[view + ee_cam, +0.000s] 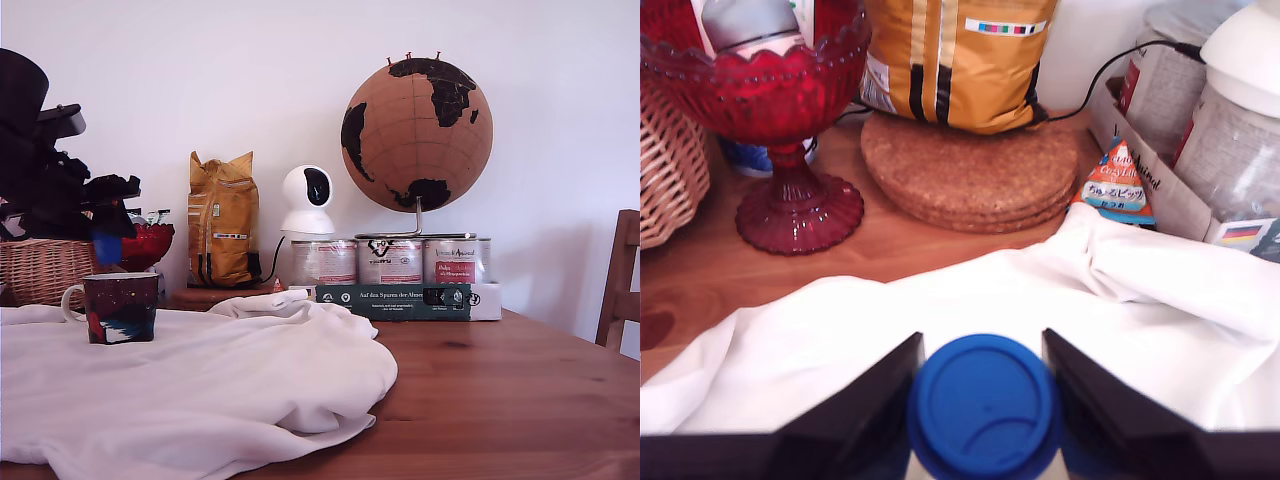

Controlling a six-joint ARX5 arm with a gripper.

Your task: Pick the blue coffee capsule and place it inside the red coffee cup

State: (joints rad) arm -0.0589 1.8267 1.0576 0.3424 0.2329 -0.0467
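Gripper [108,240] in exterior view hangs above the mug [120,307], clenched on the blue capsule [106,248]. Mug stands on white cloth [200,385] near the table's [500,400] edge at that view's left, w/ basket [40,270] behind.

Wrist view: capsule [983,405] sits between both fingers [855,405], touching each, over the cloth. Red glass bowl [780,110] and cork mats [970,170] lie beyond.

Your claw [105,232] holding the blue coffee capsule [106,249] above the red coffee cup [120,307], cup on white cloth [200,390], wooden table [500,400], cork globe [417,121] behind.
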